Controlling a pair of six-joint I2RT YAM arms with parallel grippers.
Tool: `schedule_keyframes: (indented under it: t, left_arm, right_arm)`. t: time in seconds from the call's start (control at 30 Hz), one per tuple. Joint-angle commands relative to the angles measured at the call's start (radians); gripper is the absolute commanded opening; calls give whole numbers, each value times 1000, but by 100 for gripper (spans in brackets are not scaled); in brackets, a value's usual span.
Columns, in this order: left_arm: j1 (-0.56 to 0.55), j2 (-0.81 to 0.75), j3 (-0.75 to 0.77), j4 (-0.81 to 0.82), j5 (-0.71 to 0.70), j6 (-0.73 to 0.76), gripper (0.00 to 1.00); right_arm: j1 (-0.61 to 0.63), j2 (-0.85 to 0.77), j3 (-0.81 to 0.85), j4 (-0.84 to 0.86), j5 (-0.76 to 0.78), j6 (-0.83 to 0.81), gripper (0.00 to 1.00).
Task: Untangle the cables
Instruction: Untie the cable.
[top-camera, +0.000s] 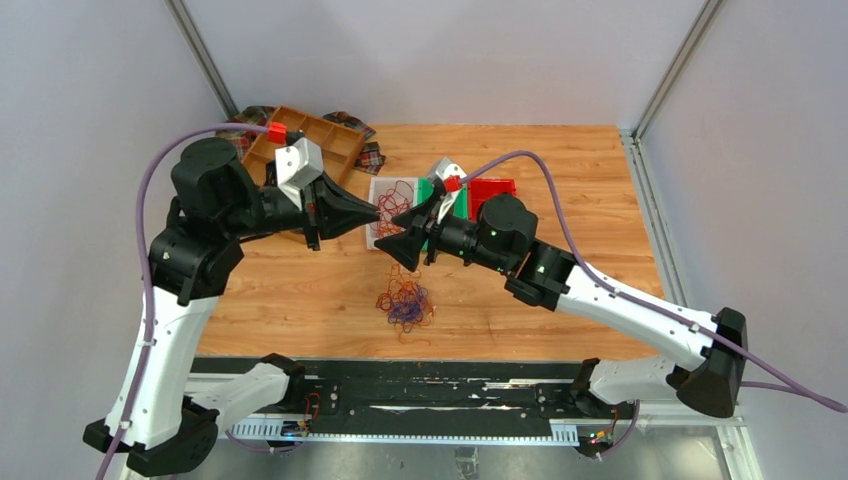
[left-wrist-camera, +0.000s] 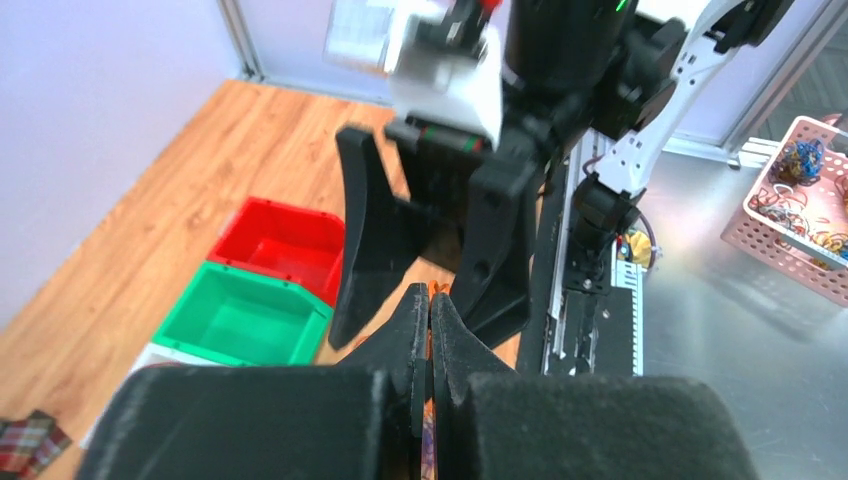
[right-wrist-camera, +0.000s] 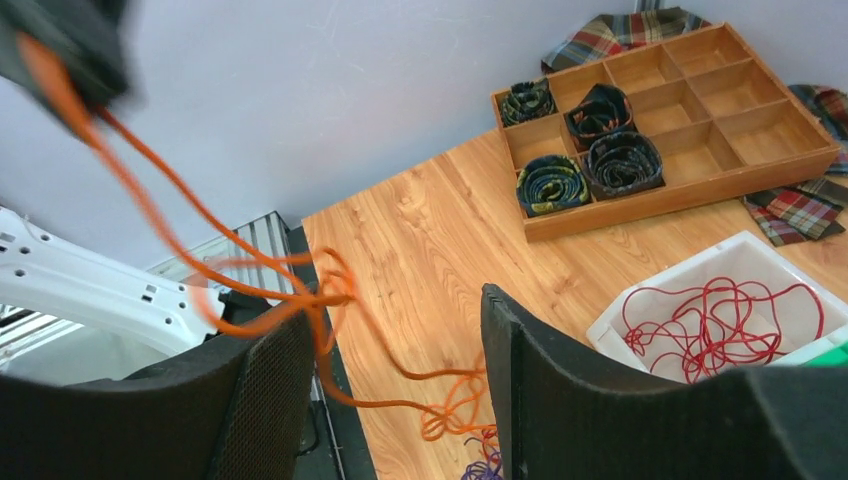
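Observation:
The cables (top-camera: 405, 303) lie as a small red, orange and purple clump on the wooden table, near the front middle. My left gripper (top-camera: 377, 212) hovers above them and is shut on an orange cable (left-wrist-camera: 431, 296) pinched between its tips. That orange cable (right-wrist-camera: 170, 195) runs down from it, across my right gripper (right-wrist-camera: 395, 310), to the clump below. The right gripper (top-camera: 395, 233) faces the left one, tip to tip, with its jaws wide apart; the strand brushes its left finger (right-wrist-camera: 270, 380) but is not clamped. More red cables (right-wrist-camera: 715, 320) lie in a white bin (top-camera: 376, 192).
A wooden divider tray (top-camera: 310, 135) holding black coiled bundles (right-wrist-camera: 622, 160) sits at the back left on plaid cloths. A green bin (left-wrist-camera: 245, 320) and a red bin (left-wrist-camera: 280, 240) stand behind the right arm. A pink basket (left-wrist-camera: 800, 210) sits off the table.

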Motion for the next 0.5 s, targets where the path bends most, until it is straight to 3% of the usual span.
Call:
schedule_keyframes:
  t: [0.0, 0.27, 0.37, 0.47]
  left_arm:
    - [4, 24, 100, -7, 8, -4, 1]
    - [5, 55, 311, -7, -85, 9, 1]
    - [4, 53, 349, 3, -120, 31, 0]
    - [4, 47, 366, 29, -158, 32, 0]
  right_arm:
    - [19, 46, 22, 63, -26, -12, 59]
    - [22, 16, -128, 120, 24, 60, 46]
    - [22, -18, -184, 124, 43, 80, 34]
    - [22, -48, -229, 122, 61, 88, 29]
